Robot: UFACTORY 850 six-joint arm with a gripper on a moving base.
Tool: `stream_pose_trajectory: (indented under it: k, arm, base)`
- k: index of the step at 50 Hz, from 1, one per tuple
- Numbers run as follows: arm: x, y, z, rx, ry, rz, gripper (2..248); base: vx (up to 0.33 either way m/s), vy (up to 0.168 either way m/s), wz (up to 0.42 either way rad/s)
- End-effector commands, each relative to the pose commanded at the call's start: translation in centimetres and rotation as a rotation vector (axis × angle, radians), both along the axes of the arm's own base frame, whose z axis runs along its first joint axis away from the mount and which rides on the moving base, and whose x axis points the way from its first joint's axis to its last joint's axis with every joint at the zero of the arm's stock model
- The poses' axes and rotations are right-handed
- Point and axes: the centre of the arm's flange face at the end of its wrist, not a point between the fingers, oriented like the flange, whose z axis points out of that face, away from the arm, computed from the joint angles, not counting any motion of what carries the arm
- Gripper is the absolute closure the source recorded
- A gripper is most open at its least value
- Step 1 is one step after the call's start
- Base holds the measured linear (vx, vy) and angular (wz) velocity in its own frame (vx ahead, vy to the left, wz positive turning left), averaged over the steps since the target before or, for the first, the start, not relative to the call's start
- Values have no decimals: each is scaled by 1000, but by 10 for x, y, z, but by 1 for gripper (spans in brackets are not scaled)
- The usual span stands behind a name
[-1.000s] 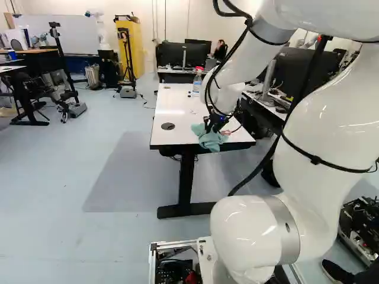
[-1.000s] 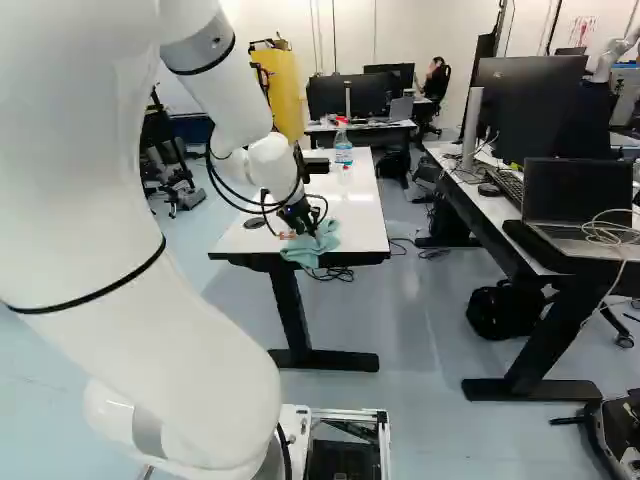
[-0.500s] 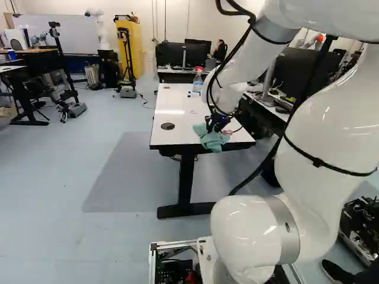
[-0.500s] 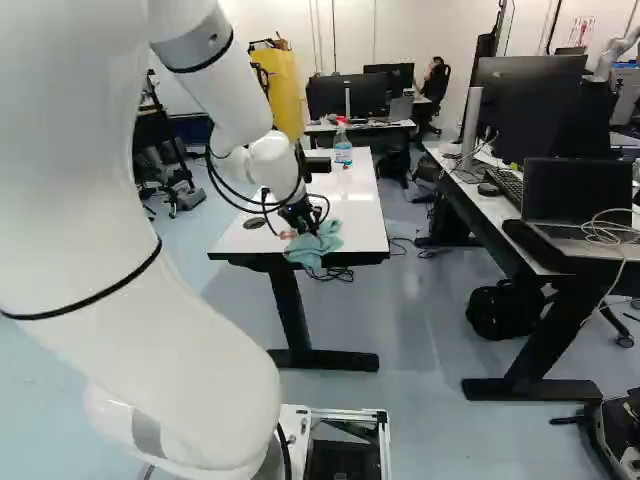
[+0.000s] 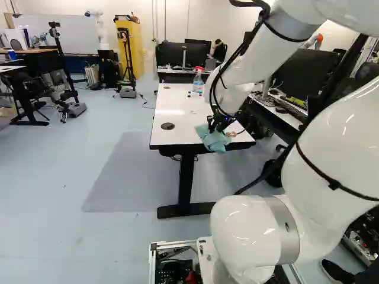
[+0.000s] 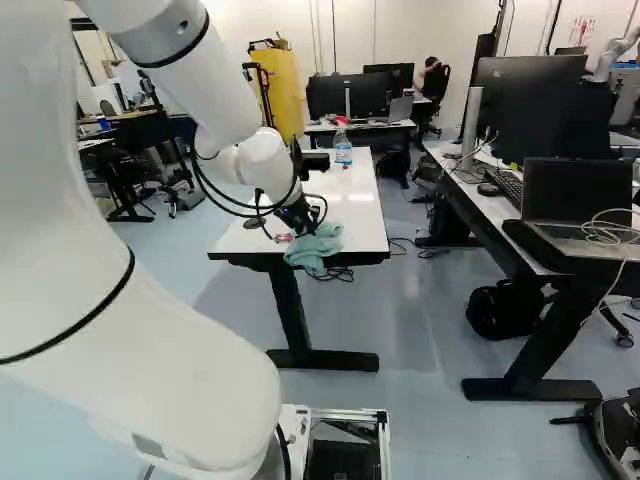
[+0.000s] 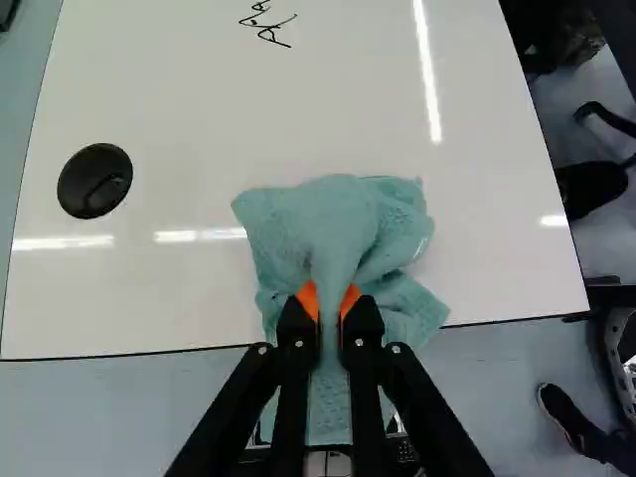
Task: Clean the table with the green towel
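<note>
Shifted slightly right and nearer: towel [image 5: 215,142], moving with the gripper [image 5: 217,124]; upper arm [image 5: 251,56] is drawn back toward the base. Left base view: towel lies over the table's [image 5: 174,130] near edge, partly overhanging. Right base view: bottle [image 6: 343,152] stands at the table's far end. Wrist view: gripper [image 7: 331,300] is nearly closed, orange pads [image 7: 309,297] pinching a towel fold; black disc [image 7: 94,181] sits left of the towel.
</note>
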Motion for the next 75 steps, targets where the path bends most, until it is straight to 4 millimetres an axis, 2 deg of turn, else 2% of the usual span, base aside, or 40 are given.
stream_pose_trajectory:
  k: [9,38,60,75]
  arm:
    - [-9,-9,0,0,-1,-25,207]
    - [-6,-55,0,0,1,-141,207]
    - [-6,-56,1,0,-1,-142,207]
    - [0,-55,16,-6,-36,-136,207]
  base:
    - [0,0,0]
    - [0,0,0]
    - [0,0,0]
    - [0,0,0]
